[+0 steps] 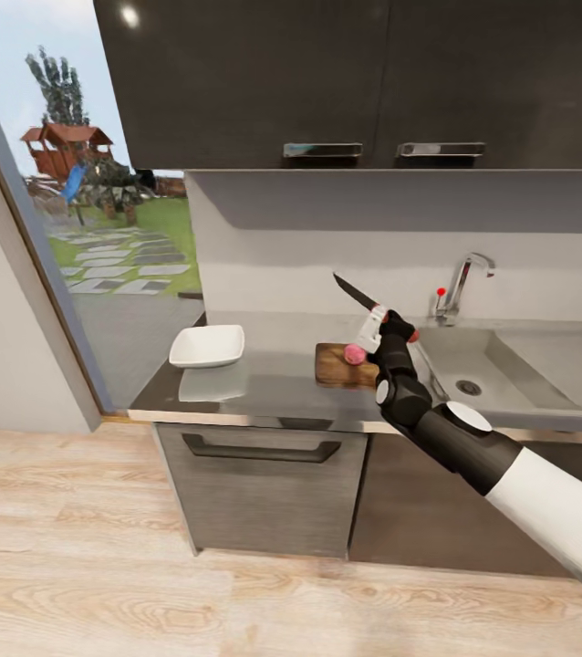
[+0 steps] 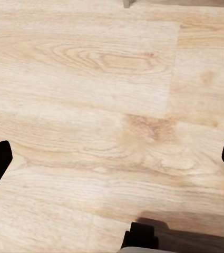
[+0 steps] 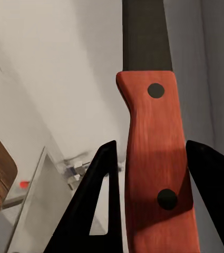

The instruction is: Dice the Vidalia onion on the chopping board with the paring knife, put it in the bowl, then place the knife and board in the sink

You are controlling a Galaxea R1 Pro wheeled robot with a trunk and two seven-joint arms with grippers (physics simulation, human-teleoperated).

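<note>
Paring knife (image 1: pixel 357 294) clamped in right hand (image 1: pixel 375 330), onion (image 1: pixel 355 354) just below

our right arm reaches forward and up from the lower right of the head view, wrist cocked. our right gripper (image 1: pixel 384 325) has both fingers (image 3: pixel 93 205) clamped on the paring knife (image 3: pixel 156 153), blade up and away. our left gripper (image 2: pixel 112 163) hangs with fingers spread wide, aimed straight down.
</note>
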